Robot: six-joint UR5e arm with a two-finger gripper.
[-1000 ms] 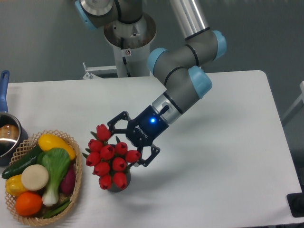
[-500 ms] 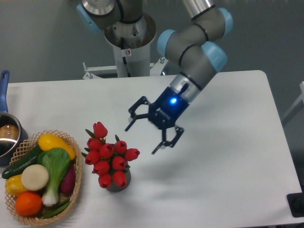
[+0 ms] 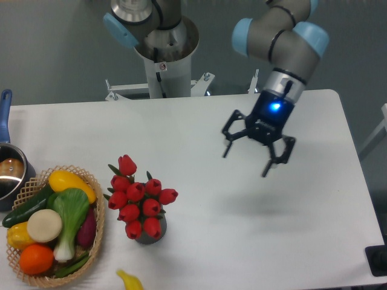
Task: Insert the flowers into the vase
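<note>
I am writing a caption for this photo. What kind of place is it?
Probably a robotics lab: a robot arm works over a bare white table set with props, a basket of vegetables and flowers.

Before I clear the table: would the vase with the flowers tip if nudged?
Probably. The flowers spread much wider than the small vase, so it looks top-heavy. The bunch leans left of the vase, so a push from the right seems riskiest.
</note>
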